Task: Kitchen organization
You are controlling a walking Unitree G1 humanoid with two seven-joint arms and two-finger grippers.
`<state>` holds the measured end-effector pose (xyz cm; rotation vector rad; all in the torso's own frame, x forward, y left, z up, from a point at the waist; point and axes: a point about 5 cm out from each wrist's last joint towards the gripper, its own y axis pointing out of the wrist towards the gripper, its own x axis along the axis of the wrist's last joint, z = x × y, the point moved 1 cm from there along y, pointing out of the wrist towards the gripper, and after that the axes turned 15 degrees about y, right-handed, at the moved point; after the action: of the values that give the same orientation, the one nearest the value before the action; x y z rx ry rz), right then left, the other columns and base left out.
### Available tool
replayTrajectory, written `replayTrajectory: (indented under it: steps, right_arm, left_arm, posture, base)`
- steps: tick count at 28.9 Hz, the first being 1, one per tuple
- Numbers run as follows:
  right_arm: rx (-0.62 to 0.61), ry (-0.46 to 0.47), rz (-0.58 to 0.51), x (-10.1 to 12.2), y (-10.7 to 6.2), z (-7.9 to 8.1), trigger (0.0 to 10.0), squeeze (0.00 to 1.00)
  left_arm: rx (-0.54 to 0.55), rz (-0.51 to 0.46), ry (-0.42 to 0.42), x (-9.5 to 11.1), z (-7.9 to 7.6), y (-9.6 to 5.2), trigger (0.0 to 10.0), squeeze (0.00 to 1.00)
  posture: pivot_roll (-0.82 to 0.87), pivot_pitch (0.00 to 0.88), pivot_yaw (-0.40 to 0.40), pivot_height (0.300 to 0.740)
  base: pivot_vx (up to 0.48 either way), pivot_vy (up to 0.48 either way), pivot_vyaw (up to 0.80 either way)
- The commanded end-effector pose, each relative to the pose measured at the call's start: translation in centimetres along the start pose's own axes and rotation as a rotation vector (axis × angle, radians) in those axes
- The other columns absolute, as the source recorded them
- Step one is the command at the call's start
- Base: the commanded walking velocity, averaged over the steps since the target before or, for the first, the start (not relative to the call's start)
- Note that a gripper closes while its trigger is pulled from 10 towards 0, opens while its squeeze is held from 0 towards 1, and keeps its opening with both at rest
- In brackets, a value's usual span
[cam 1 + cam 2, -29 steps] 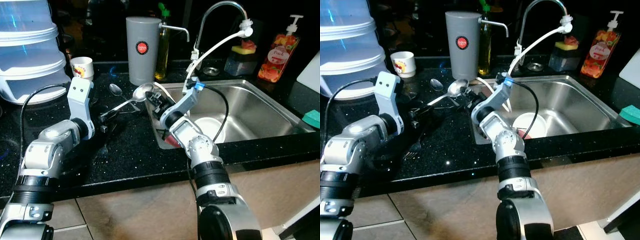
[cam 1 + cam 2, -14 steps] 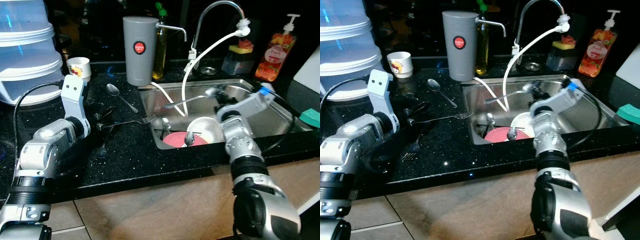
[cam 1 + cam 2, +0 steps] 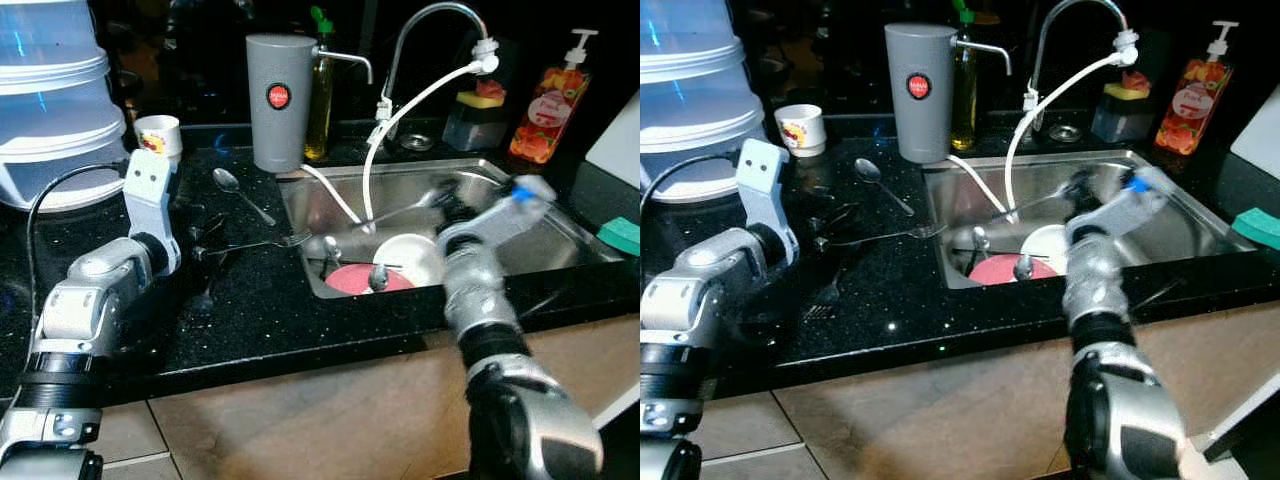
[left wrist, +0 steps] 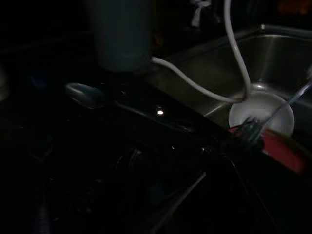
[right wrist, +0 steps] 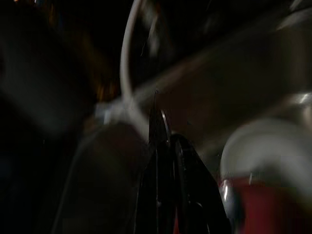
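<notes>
Right pincer (image 3: 447, 205), clenched on a long steel spoon (image 3: 400, 209) over the steel sink (image 3: 560, 235), risks snagging the white hose (image 3: 372, 160) or dropping it onto the white bowl (image 3: 412, 255).

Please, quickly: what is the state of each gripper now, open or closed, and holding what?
Left gripper: open, the fork loose at its fingers, over the counter.
Right gripper: over the sink, closed on a spoon; the picture is blurred.
</notes>
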<state>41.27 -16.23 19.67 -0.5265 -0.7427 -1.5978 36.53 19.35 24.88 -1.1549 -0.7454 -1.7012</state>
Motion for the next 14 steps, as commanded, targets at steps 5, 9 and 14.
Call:
replayTrajectory:
  steps: [5, 9, 14]
  right_arm:
    - [0.017, -0.018, -0.012, 0.3, 0.0, 0.2, 10.0, 1.0]
    - [0.039, -0.017, -0.031, 0.4, 0.2, 0.9, 10.0, 0.33]
    - [0.106, -0.033, -0.08, 1.6, 0.7, 2.3, 10.0, 0.0]
  left_arm:
    - [0.035, 0.022, 0.055, -0.2, 0.5, -0.1, 10.0, 0.0]
    - [0.072, 0.029, 0.101, -0.2, 1.0, -0.1, 10.0, 0.0]
    - [0.09, 0.024, 0.122, -0.1, 1.3, 0.0, 10.0, 0.0]
  posture:
    - [0.09, 0.041, -0.012, 0.74]
    - [0.09, 0.041, -0.012, 0.74]
    - [0.08, 0.041, -0.012, 0.74]
  base:
    - [0.0, 0.0, 0.0]
    - [0.0, 0.0, 0.0]
    - [0.0, 0.0, 0.0]
